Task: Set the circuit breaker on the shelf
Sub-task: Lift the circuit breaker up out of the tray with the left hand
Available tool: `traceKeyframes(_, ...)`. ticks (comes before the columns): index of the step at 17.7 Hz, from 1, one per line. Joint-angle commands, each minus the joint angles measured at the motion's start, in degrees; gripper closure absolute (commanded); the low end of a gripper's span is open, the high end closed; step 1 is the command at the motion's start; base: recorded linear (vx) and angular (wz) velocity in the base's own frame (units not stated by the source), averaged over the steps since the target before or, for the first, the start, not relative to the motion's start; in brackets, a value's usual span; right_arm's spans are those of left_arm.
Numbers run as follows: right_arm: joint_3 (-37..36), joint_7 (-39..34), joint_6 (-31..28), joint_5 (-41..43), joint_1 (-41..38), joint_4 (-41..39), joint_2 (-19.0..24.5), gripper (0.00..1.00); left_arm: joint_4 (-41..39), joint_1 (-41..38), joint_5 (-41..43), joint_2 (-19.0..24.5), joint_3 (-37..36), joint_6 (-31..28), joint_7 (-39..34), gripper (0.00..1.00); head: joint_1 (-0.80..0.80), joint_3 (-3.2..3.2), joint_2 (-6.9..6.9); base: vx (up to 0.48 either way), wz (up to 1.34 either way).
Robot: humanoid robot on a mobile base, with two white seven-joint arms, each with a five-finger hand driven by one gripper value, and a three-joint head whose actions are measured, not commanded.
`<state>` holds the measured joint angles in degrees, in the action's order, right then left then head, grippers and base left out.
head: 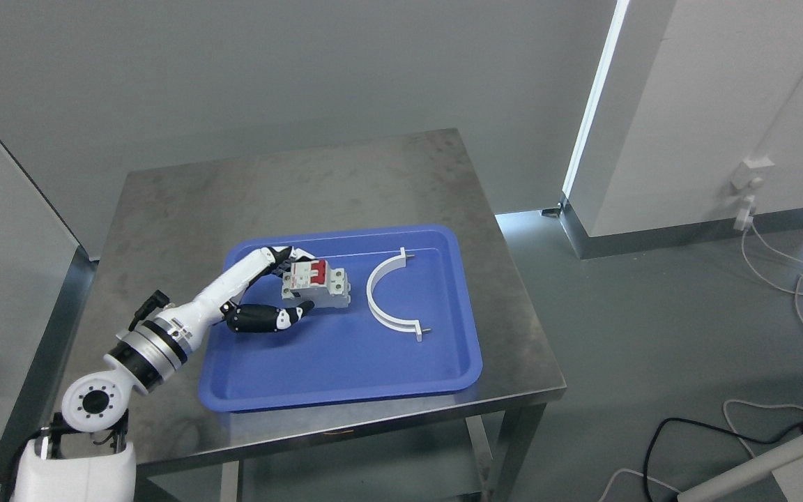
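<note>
Circuit breaker (316, 284), white with red switches, sits in the blue tray (346, 362) on the steel table (185, 202), left of centre. Left hand (272, 289) is right on it: fingers (283, 255) wrap the far side, thumb (269, 318) presses along the near side, clasping the breaker between them. Just beside it to the right lies a white half-ring clamp (384, 296), apart from the hand.

No legible text anywhere, even on the circuit breaker (318, 284).
</note>
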<state>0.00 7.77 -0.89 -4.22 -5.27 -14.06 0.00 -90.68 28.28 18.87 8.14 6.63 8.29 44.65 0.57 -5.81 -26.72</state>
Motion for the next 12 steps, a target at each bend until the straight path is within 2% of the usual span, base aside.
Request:
traceKeyframes(1, 1.14, 0.05, -3.59, 0.00, 0.00, 0.00, -1.00, 0.00, 1.03, 2.57, -10.67, -7.14, 10.77, 3.05, -17.76, 0.89, 0.00, 0.00, 0.00, 0.000, 0.00)
traceKeyframes(2, 1.14, 0.05, -3.59, 0.00, 0.00, 0.00, -1.00, 0.00, 1.03, 2.31, -12.17, -7.14, 10.68, 3.40, -26.72, 0.88, 0.00, 0.00, 0.00, 0.000, 0.00)
traceKeyframes(4, 1.14, 0.05, -3.59, 0.00, 0.00, 0.00, -1.00, 0.00, 0.94, 1.44, -12.63, -7.14, 10.42, 4.88, -37.05, 0.88, 0.00, 0.00, 0.00, 0.000, 0.00)
traceKeyframes(6, 1.14, 0.05, -3.59, 0.00, 0.00, 0.00, -1.00, 0.00, 0.16, 0.29, -12.63, -7.14, 10.33, 7.96, -37.62, 0.88, 0.00, 0.00, 0.00, 0.000, 0.00)
traceKeyframes(12, 1.14, 0.05, -3.59, 0.00, 0.00, 0.00, -1.00, 0.00, -3.19, -3.57, -12.63, -7.14, 10.68, 7.44, -36.66, 0.88, 0.00, 0.00, 0.00, -0.058, 0.00)
